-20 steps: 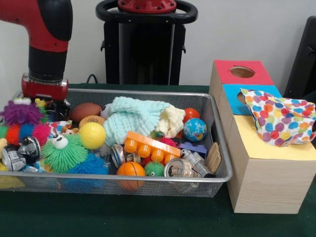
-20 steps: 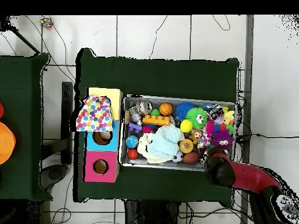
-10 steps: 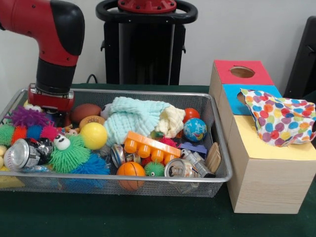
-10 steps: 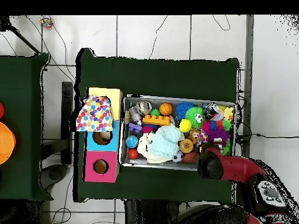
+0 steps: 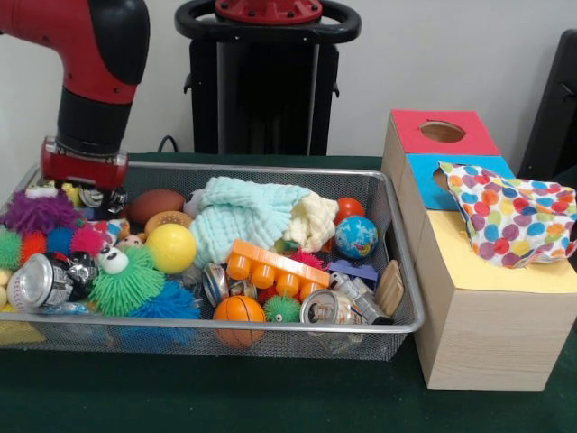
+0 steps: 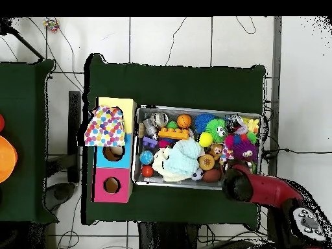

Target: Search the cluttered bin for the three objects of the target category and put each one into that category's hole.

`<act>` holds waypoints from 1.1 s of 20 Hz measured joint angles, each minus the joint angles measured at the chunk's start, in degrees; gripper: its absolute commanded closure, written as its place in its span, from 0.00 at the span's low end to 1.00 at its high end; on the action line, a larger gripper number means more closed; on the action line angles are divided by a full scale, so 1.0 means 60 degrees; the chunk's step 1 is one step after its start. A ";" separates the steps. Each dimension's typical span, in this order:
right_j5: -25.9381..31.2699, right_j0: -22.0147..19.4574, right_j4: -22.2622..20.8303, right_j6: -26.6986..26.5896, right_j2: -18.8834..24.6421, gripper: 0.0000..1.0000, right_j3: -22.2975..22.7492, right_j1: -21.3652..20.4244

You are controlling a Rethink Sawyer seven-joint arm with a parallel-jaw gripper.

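**Arm over the bin's left end, toys still piled inside**

In the front view, the red and black arm (image 5: 90, 81) comes down over the left far corner of the wire bin (image 5: 270, 327). Its gripper (image 5: 90, 194) is low among the toys there, and whether it is open or closed cannot be told. Just below it lie a purple fuzzy ball (image 5: 38, 213), a silver can (image 5: 36, 281) and a green spiky ball with eyes (image 5: 122, 281). Further right come a yellow ball (image 5: 169, 247), a brown football (image 5: 155, 205), a pale green cloth (image 5: 243, 221), an orange block (image 5: 275, 267) and a small globe ball (image 5: 356, 236). Right of the bin, on the green tabletop (image 5: 225, 397), stands the wooden box (image 5: 487, 334); its red section shows a round hole (image 5: 443, 132), and a spotted cloth (image 5: 514, 221) drapes over its top.
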 measured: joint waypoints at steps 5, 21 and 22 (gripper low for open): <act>0.0864 -0.0291 0.0219 0.0000 0.0154 0.00 0.0228 -0.0800; 0.2316 0.1326 0.0509 0.0002 -0.0549 0.00 -0.0633 -0.1646; 0.2367 0.1487 0.0562 0.0002 -0.0622 0.00 -0.0753 -0.1620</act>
